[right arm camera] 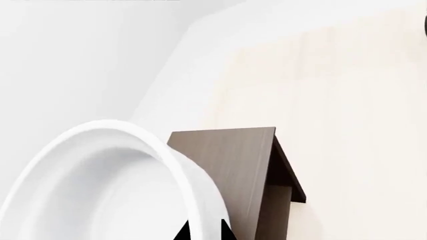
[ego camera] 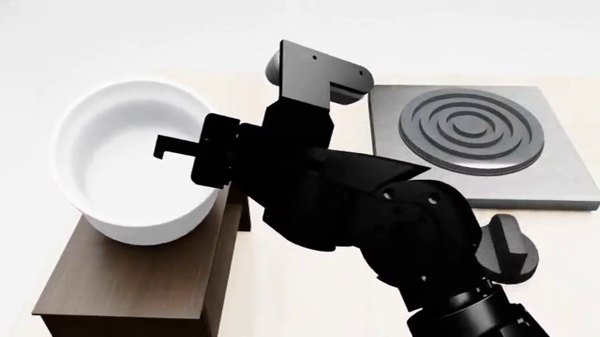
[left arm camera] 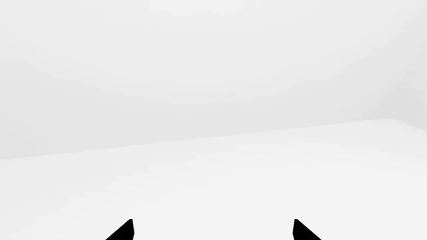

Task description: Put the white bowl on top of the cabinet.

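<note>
Left wrist view: the left gripper point(left arm camera: 212, 231) is showing two black fingertips spread wide apart, holding nothing.

Head view: the right gripper point(ego camera: 201, 156) is reaching to the right rim of the white bowl point(ego camera: 131, 165), which is resting on the cabinet point(ego camera: 140, 277). A stove plate point(ego camera: 525, 186) is lying to the right.

Right wrist view: the right gripper's fingertips point(right arm camera: 183, 232) are pinching the bowl's rim. No writing is showing.

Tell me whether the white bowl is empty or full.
Empty: the white bowl shows only bare glossy interior in the head view, sitting on the cabinet.
</note>
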